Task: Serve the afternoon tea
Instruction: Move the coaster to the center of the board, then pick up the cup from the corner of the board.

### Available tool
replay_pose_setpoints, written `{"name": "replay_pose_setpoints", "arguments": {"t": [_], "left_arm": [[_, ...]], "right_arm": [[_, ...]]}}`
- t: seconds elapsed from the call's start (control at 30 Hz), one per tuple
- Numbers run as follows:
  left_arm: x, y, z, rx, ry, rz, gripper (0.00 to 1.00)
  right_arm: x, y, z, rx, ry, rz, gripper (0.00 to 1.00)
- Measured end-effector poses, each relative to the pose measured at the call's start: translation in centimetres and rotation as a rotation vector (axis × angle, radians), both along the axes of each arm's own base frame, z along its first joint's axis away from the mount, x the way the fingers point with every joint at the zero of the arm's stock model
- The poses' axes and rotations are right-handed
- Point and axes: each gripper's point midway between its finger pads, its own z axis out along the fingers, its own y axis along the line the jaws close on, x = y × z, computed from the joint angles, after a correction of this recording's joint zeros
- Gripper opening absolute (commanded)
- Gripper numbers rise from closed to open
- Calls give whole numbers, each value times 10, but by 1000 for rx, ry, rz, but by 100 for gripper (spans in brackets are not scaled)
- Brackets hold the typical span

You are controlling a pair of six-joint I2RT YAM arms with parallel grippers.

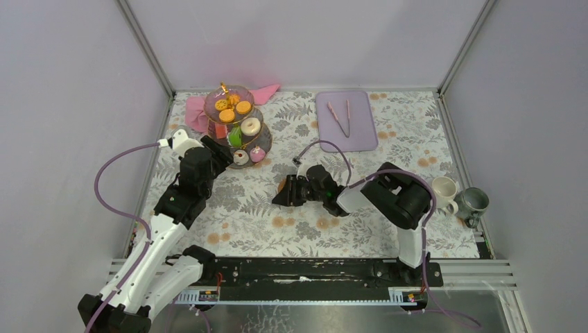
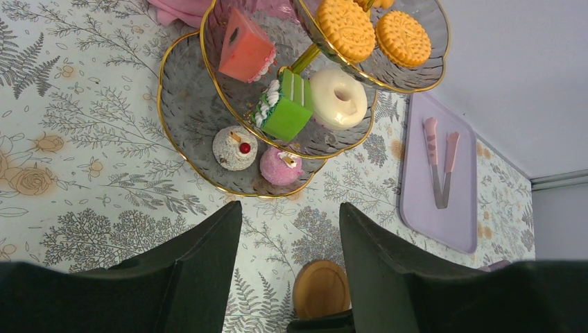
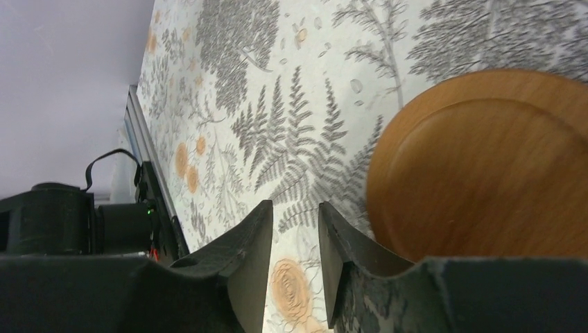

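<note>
- Left gripper (image 2: pixel 290 206): jaws apart, empty, just short of the three-tier stand (image 2: pixel 184 118) at the far left of the surface (image 1: pixel 291 236).
- Right gripper (image 3: pixel 295 206): jaws slightly apart, empty, mid-surface, wooden disc (image 3: pixel 478 166) just beside them.
- Cream mug (image 1: pixel 444 191), grey-green mug (image 1: pixel 473 202): side by side, right edge.

light: bright, even — soft shadows | focus: right claw (image 3: pixel 295 208) blurred near lens | top view: sharp

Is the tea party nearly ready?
The cakes already sit on the stand. Right now the right claw is open beside a wooden disc lying on the table; the left claw is open, facing the stand. The cream mug and grey mug stand at the right edge, so serving them probably remains.
</note>
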Motion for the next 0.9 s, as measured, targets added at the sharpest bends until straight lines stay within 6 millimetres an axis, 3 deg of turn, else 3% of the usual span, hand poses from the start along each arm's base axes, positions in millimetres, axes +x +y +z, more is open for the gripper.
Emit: {"name": "replay_pose_setpoints", "arguments": {"t": [0.3, 0.43, 0.67, 0.9], "left_arm": [[-2, 1, 4, -4, -14, -1, 62], [-2, 0, 4, -3, -14, -4, 62], [-3, -4, 4, -10, -11, -26, 62], [-3, -7, 5, -18, -12, -46, 62]], "right_arm": [[-32, 3, 24, -67, -33, 79, 45], [-28, -12, 41, -135, -69, 15, 47], [-1, -61, 93, -277, -197, -206, 49], [19, -133, 137, -489, -304, -457, 52]]}}
